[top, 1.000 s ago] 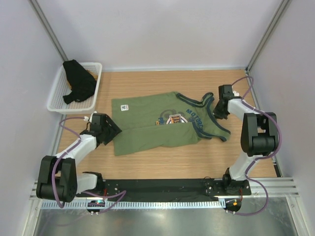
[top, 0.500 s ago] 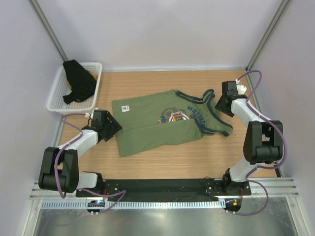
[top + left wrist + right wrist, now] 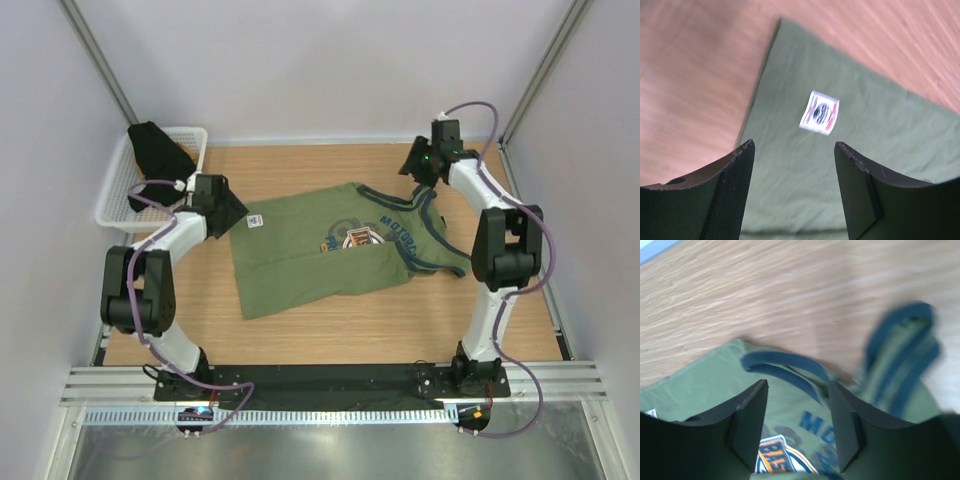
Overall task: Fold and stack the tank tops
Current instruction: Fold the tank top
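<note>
Near the middle of the tabletop (image 3: pixel 300 340), the olive tank top (image 3: pixel 320 250) lies flat. Its near part is doubled over in a slanting flap, and its straps (image 3: pixel 440 235) trail right.

Farther on, the left hand (image 3: pixel 232 210) hangs at the garment's far-left corner. The right hand (image 3: pixel 412 168) sits just beyond the far-right straps. Both hands are spread wide and hold nothing.

At far left, the black tank top (image 3: pixel 158 160) lies heaped in the white basket (image 3: pixel 112 210), not yet folded.

Risks, as judgement:
- A pinch at either corner may catch one layer only, so the fold skews.
- The loose straps could bunch under the body.
- Uneven lifts would drag the near flap open.

Views:
- The left wrist camera shows the cloth's left edge on bare wood and a small white label (image 3: pixel 819 111) between the fingers. From overhead the label is a mere speck.
- The right wrist camera, blurred, shows navy strap loops overlapping.
- Only the overhead view shows the basket and the black top.
</note>
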`<action>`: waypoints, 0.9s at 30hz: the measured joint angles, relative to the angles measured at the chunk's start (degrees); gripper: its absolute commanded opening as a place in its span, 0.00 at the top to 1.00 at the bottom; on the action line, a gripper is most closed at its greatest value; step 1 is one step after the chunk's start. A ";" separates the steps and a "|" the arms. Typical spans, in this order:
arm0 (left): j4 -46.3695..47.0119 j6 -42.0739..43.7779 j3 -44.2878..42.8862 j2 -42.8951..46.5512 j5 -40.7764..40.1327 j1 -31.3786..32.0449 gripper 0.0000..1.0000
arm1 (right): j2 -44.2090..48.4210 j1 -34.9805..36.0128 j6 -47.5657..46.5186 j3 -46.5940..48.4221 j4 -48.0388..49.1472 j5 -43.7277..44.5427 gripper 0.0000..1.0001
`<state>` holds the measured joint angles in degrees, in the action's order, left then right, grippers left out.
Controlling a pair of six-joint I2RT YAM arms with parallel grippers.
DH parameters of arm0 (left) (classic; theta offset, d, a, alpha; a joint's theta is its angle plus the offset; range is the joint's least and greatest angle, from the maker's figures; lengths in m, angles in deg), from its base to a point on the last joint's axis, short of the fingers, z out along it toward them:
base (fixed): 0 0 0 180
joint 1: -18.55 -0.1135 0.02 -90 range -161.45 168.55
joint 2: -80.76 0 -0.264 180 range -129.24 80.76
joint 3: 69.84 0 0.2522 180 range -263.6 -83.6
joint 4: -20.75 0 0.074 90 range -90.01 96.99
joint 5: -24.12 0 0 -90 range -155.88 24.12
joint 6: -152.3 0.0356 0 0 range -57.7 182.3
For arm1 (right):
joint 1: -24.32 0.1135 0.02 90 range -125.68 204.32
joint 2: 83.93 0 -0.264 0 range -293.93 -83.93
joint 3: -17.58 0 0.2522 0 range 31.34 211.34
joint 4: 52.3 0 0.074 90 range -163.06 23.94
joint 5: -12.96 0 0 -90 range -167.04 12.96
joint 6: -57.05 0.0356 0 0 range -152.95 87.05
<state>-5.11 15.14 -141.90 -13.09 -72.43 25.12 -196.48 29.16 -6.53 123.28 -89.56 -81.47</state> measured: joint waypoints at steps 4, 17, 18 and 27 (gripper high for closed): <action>-2.12 1.53 -8.22 -7.45 -1.01 -0.11 0.35 | -8.92 4.13 -0.42 10.56 -2.21 -2.19 0.37; -8.11 4.09 -21.20 -19.76 -2.95 -0.98 0.36 | -23.26 9.18 -1.29 24.30 -8.37 -3.87 0.38; -8.31 4.13 -21.57 -20.28 -2.95 -1.03 0.37 | -23.50 9.18 -1.29 24.30 -8.50 -3.76 0.39; -9.62 4.17 -24.41 -23.78 -2.93 -1.09 0.70 | -25.11 9.31 -1.77 24.92 -8.20 -3.69 0.94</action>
<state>-14.73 19.32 -166.32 -36.87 -75.36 24.03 -221.60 38.47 -8.30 148.19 -97.76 -85.16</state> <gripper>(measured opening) 0.394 0.210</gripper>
